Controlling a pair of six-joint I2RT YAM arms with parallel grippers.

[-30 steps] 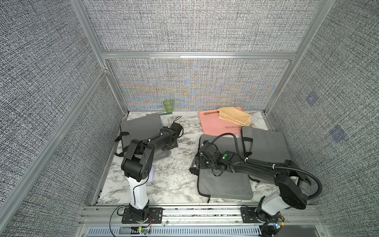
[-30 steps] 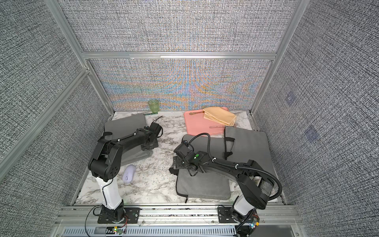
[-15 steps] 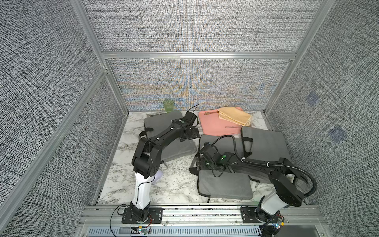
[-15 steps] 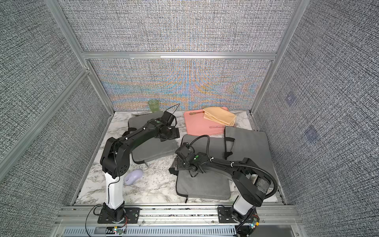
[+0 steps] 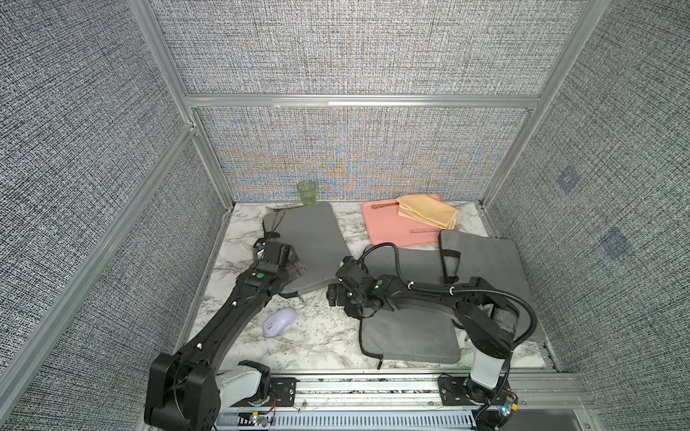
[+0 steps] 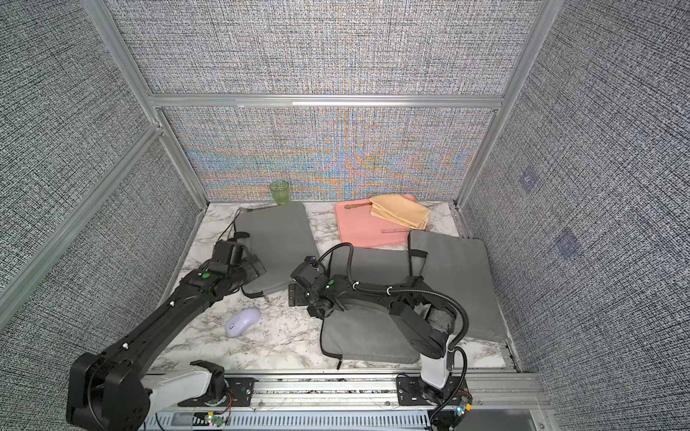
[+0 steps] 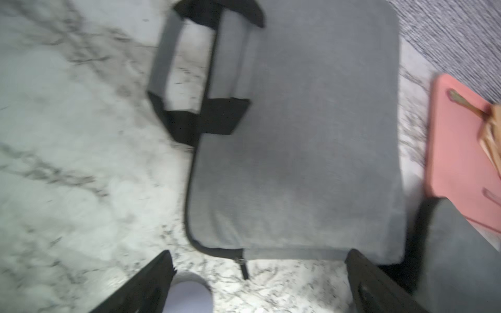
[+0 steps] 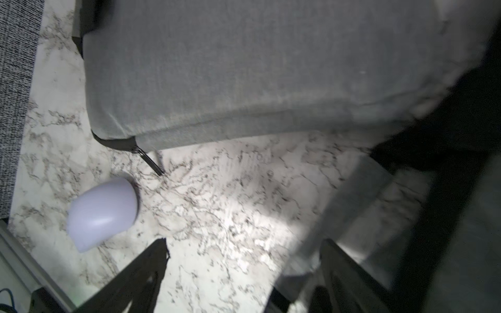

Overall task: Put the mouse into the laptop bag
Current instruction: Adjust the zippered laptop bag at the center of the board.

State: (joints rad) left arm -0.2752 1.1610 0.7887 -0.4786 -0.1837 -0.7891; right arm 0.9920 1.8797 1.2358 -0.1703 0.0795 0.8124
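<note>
Mouse [image 5: 280,321], lilac, lies on the bare marble table [image 5: 321,343] near the front edge, between the two arms, with nothing touching it. Laptop bag [image 5: 310,239], grey, lies flat just behind it, and its zip pull [image 7: 244,267] hangs off the near corner. Left gripper [image 7: 259,253] hovers over that near edge with jaws spread wide, empty; the wrist view is blurred. Right gripper [image 8: 244,244] sits over open marble near the mouse, jaws apart, holding nothing. Its arm stretches across a second grey bag [image 5: 407,332]. Third grey bag [image 5: 485,268] lies behind, its corner against a pink tray [image 5: 388,231] that carries a folded yellow cloth [image 5: 427,211]. Green cup [image 5: 306,192] stands at the back wall.
</note>
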